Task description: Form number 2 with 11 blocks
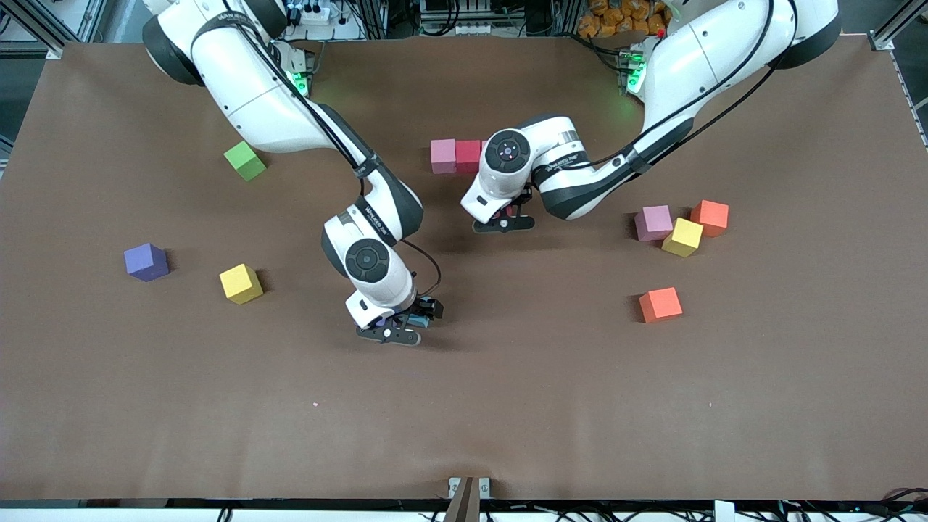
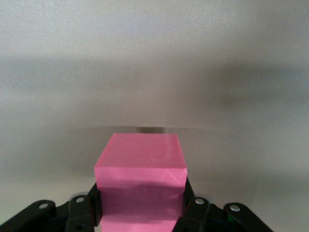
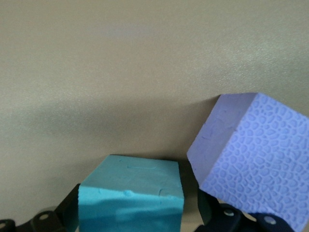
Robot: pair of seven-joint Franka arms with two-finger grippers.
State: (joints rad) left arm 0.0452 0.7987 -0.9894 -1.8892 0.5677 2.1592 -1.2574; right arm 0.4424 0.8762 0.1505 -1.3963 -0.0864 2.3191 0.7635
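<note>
Barely begun: only a pink block [image 1: 443,155] and red block [image 1: 468,155] are sitting side by side. Left gripper [image 1: 504,223] is gripping another pink block [image 2: 140,181] beside them. Right gripper [image 1: 397,330], jaws apart, is straddling a light blue block [image 3: 130,198]. Other blocks are lying scattered.

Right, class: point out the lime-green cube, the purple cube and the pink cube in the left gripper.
lime-green cube [image 1: 245,160], front view, top face.
purple cube [image 1: 146,261], front view, top face.
pink cube [image 2: 141,151], left wrist view, top face.
</note>
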